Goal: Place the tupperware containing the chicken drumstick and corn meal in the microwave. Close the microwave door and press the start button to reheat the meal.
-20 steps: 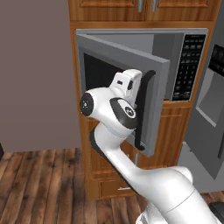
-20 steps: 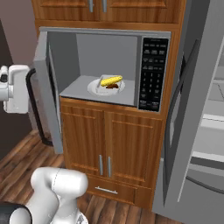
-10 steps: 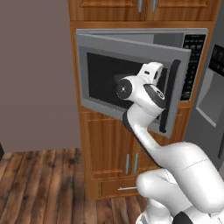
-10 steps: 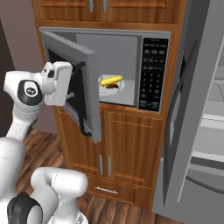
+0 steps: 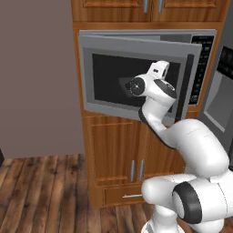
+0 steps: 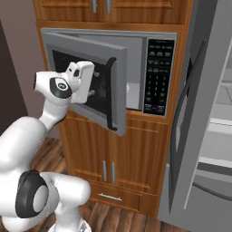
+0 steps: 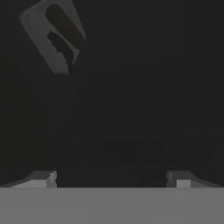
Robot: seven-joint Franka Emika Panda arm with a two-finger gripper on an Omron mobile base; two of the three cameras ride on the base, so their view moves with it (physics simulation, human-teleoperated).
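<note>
A: Pincer [image 7: 111,178] — where is it against the microwave door [image 5: 136,82]?
B: Nose-on to the outer face, right at the dark window [image 6: 77,79]. Fingers spread wide, nothing between them. In the hand view the fingertips [image 7: 43,177] sit low, dark glass ahead of them.
A: Touching?
B: Looks pressed to it or just off it — can't tell which. Hand [image 6: 80,81] sits on the window's mid span, between hinge side and the black bar handle [image 6: 113,93].
A: Door state?
B: Ajar, most of the way shut. Hinge on the far-left edge from the robot; handle edge stands out from the microwave [image 6: 156,72] body, gap open on the keypad [image 6: 158,77] side.
A: So push direction?
B: My read: forward into the cabinet, and better nearer the handle edge than the hinge — more lever. Door's long axis runs side to side, so sliding right along it helps.
A: Tupperware?
B: Dimly discernible now through the door's dark glass, upper left in the hand view. It's inside.
A: After that?
B: Start button on the keypad, right of the door, further back. Fridge [image 6: 204,113] beside it — keep clear.
</note>
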